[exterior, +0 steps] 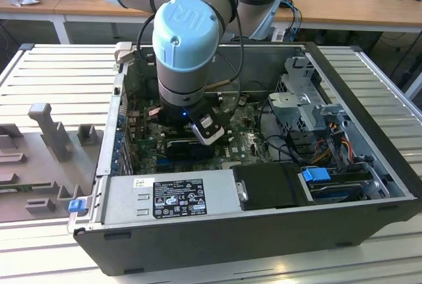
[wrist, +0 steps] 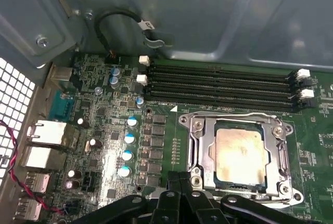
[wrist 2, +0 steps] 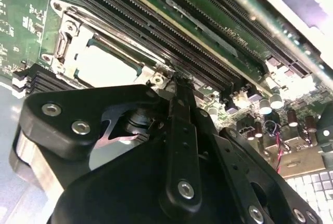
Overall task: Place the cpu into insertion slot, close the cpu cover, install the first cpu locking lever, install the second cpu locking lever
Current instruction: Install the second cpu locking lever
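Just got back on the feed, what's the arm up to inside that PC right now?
The gripper is down inside the open computer case, right at the edge of the insertion slot on the motherboard. The cpu already sits in the slot, and the cpu cover lies closed around it, its cut-out showing the chip's metal top. In both wrist views the gripper's black linkage is at the socket's corner.

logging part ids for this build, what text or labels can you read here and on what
black label on the power supply: print too small to read.
white sticker beside it: too small to read.
blue cap on the arm: a raised logo only.
cpu top: faint marks, unreadable.
board lettering by the long slots: blurred.
cable tag: unreadable.
Nothing can be quoted.
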### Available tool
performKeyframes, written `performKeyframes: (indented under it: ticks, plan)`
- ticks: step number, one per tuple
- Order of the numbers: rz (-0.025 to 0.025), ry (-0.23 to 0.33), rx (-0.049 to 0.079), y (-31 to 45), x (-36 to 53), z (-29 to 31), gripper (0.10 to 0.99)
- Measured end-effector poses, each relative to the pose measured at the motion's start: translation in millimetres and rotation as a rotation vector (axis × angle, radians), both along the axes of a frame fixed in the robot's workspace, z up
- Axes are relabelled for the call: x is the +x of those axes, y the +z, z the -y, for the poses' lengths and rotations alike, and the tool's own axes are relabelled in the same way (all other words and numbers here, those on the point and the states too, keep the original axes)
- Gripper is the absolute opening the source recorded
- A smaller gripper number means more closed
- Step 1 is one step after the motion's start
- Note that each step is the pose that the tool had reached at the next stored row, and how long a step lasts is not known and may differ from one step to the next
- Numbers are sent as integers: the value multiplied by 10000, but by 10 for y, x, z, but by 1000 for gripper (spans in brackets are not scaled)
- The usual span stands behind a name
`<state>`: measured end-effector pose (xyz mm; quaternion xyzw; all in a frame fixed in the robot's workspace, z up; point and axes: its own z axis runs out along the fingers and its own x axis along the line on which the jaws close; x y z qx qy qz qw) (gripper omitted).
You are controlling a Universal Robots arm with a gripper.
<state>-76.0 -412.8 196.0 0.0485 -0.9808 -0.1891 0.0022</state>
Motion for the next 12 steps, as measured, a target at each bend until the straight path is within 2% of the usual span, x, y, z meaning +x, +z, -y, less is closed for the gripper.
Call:
performKeyframes:
  ticks: [6, 10, 12]
  plan:
    - [-1, -8, 12, 264, 0, -14, 106]
    - [-2, -8, 12, 369, 0, -14, 106]
    - [1, -8, 16, 377, 1, -15, 106]
